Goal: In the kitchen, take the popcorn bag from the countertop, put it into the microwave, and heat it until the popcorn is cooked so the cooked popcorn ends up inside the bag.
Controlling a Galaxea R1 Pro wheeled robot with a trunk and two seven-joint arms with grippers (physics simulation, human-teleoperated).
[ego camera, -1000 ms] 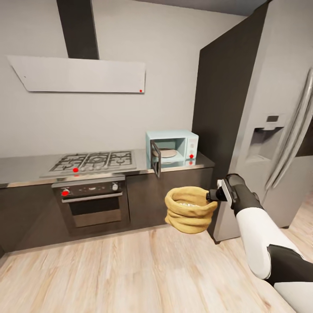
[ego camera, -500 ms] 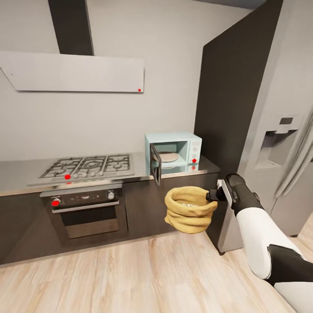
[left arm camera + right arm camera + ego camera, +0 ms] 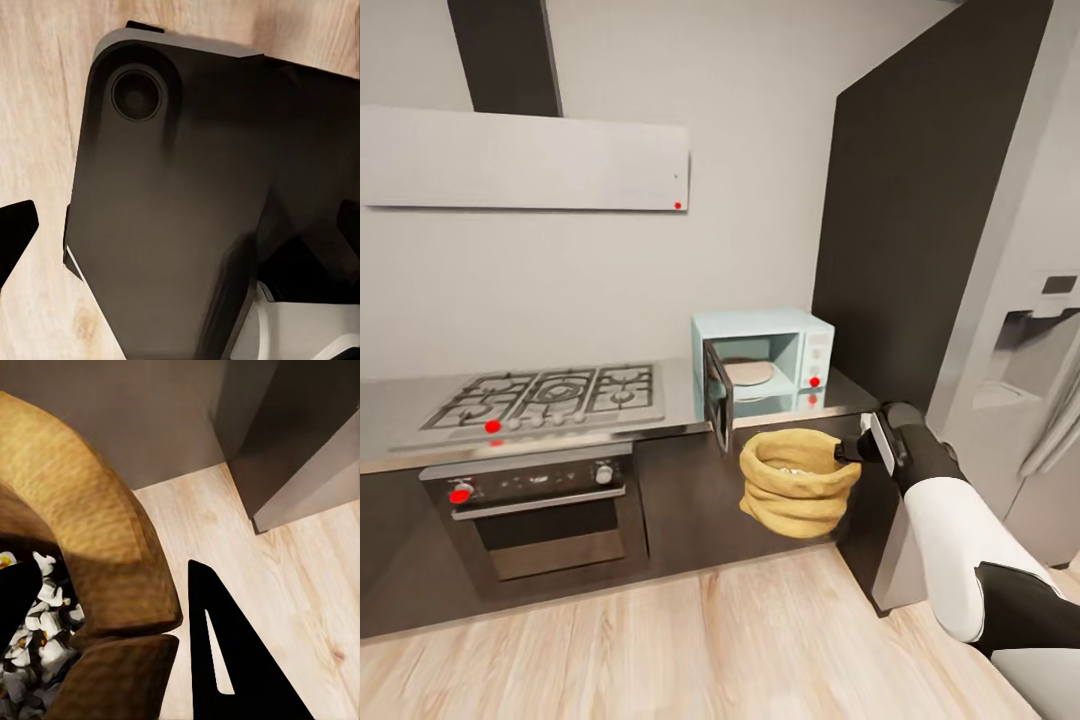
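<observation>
The right hand (image 3: 847, 452) is clamped on the rolled rim of the bag (image 3: 797, 482), holding it in the air above the wood floor (image 3: 660, 640), in front of the dark cabinets (image 3: 690, 490). In the right wrist view one dark finger (image 3: 232, 660) lies outside the rim of the bag (image 3: 97, 547) and the other sits inside it; white and yellow popcorn pieces (image 3: 37, 630) show in the bag's open mouth. The white and black right arm (image 3: 960, 540) reaches in from the lower right.

Just behind and above the bag stands the microwave (image 3: 770, 355), on the right end of the surface (image 3: 680, 395). Its door (image 3: 718, 392) is swung open toward the robot, and a round plate (image 3: 748, 373) lies inside. To its left, set into the surface, is a gas hob (image 3: 545, 392), with an oven (image 3: 535, 510) below and a flat white hood (image 3: 520, 160) on the wall above. A tall dark panel (image 3: 920, 220) and a steel fridge (image 3: 1030, 330) stand to the right.

In the left wrist view, dark fingertips (image 3: 16, 232) show at either edge, with the robot's dark body (image 3: 172, 210) between them over the floor; the left hand (image 3: 180, 240) is spread apart and holds nothing.
</observation>
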